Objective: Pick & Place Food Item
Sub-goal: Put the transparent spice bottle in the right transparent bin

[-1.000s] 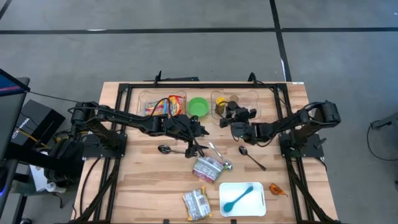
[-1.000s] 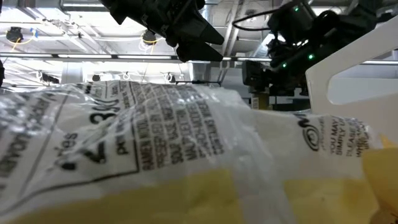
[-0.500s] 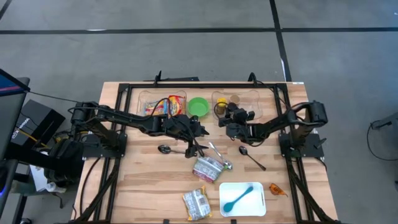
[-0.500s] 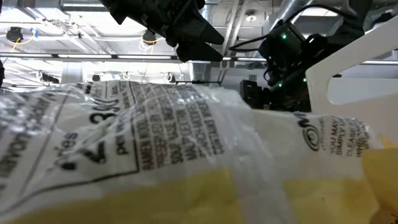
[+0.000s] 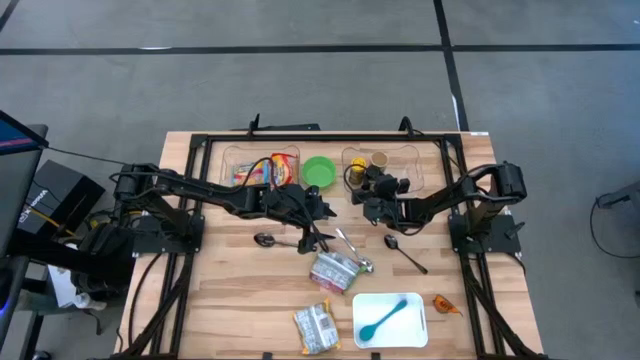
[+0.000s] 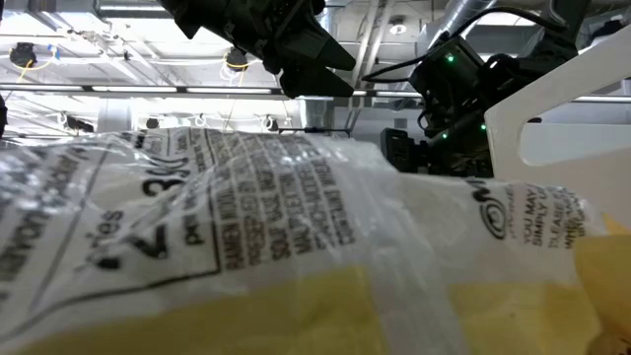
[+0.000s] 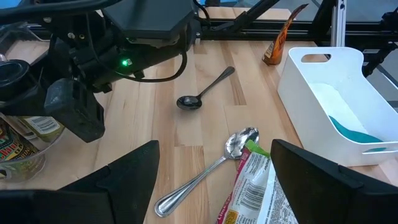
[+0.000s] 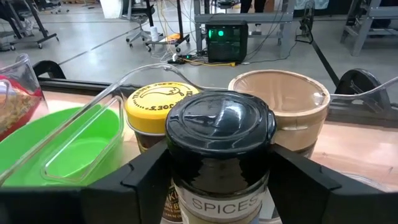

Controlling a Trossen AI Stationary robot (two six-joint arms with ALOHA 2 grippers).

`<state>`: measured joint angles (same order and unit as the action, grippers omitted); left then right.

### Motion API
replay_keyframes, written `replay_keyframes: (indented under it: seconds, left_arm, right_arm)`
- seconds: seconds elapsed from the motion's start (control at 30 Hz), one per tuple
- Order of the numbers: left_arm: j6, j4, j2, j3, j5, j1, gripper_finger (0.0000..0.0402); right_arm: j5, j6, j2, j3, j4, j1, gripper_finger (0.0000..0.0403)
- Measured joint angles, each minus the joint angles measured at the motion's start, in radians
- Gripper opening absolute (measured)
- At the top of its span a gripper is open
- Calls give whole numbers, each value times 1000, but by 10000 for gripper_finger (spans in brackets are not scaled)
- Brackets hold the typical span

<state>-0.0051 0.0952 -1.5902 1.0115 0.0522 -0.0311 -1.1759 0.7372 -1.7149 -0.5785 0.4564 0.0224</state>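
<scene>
A spice jar (image 8: 219, 146) with a black lid and a label reading SPICES sits between the fingers of my right gripper (image 5: 367, 192), at the near side of the clear bin (image 5: 400, 157). A yellow-lidded jar (image 8: 163, 102) and a tan paper cup (image 8: 281, 106) stand in the bin just behind it. My left gripper (image 5: 318, 230) is open and empty above the table's middle. Below it lie a silver spoon (image 7: 208, 168) and a snack packet (image 7: 255, 186). My right gripper has let go of the spice jar, its two fingers loosened around the sides just below the black lid (image 8: 177, 180). The fingers come level from the table's near right. The jar stands upright. Its bottom is out of view, so I cannot tell whether it rests on anything.
A green bowl (image 5: 319, 170) stands left of the bin, and a second clear bin with packets (image 5: 258, 170) stands further left. A dark spoon (image 5: 405, 252) lies near the right arm. A white tray (image 5: 390, 320) holds a blue spoon. Another packet (image 5: 316, 327) lies at the near edge.
My right gripper has gone a little toward the table's left edge, closer to the clear bin, and its arm has drawn in. It has kept still over the last half second.
</scene>
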Motion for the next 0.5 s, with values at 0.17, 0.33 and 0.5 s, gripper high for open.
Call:
replay_keyframes:
  seconds: [0.17,0.33,0.5]
  left_arm:
    - [0,0,0,0,0,0,301]
    - [0,0,0,0,0,0,301]
    - [0,0,0,0,0,0,301]
  right_arm:
    - [0,-1,0,0,1,0,242]
    - [3,-4,0,0,1,0,244]
    - [3,-12,0,0,2,0,244]
